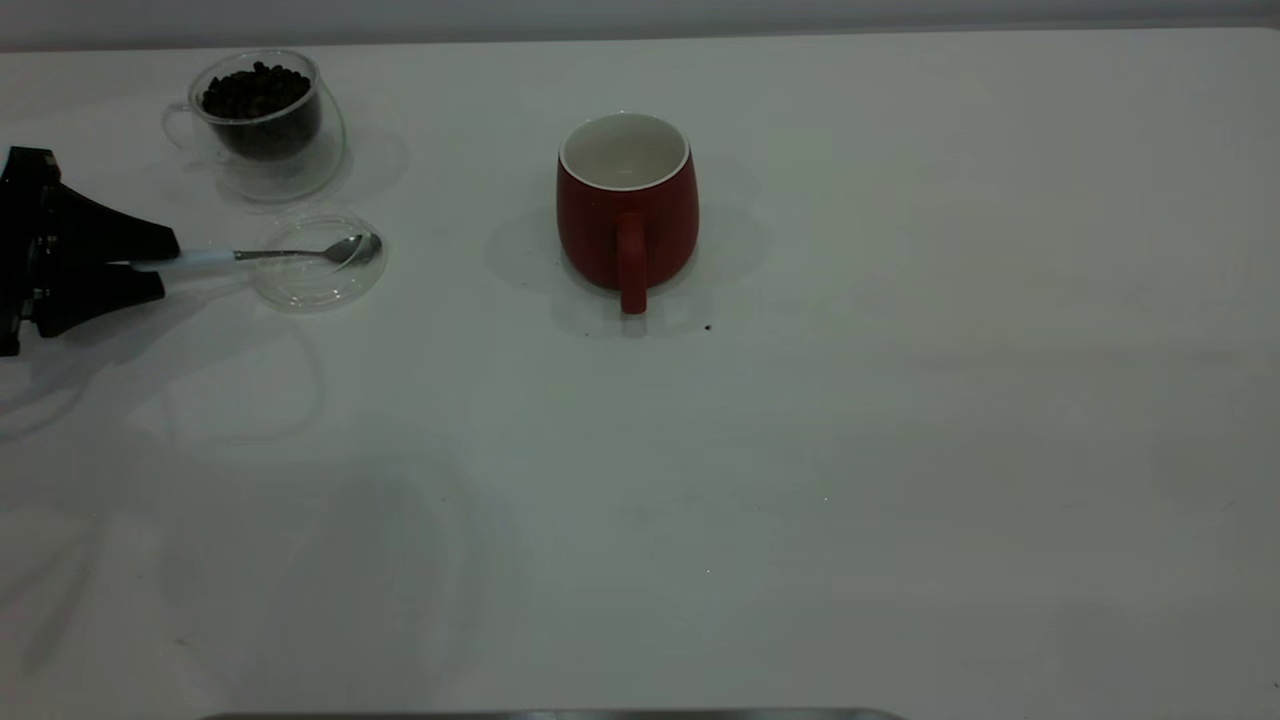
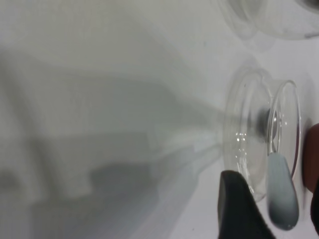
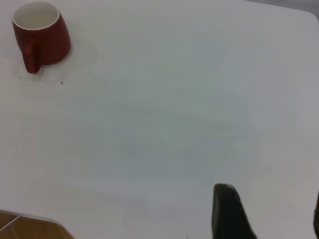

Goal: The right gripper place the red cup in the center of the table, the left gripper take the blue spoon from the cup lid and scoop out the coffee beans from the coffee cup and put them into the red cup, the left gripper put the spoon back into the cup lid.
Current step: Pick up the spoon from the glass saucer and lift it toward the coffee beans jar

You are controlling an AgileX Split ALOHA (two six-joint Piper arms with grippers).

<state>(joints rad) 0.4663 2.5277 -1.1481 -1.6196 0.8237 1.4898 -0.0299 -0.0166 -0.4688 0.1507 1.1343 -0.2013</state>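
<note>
The red cup stands upright mid-table, its white inside empty and its handle toward the camera; it also shows in the right wrist view. The clear coffee cup at the back left holds coffee beans. In front of it lies the cup lid with the blue spoon resting across it, bowl on the lid. My left gripper is open at the left edge, and the pale handle lies between its fingers with a gap on each side. My right gripper is open over bare table, holding nothing.
A tiny dark speck lies on the white table just in front of the red cup. The table's far corner and near edge show in the right wrist view.
</note>
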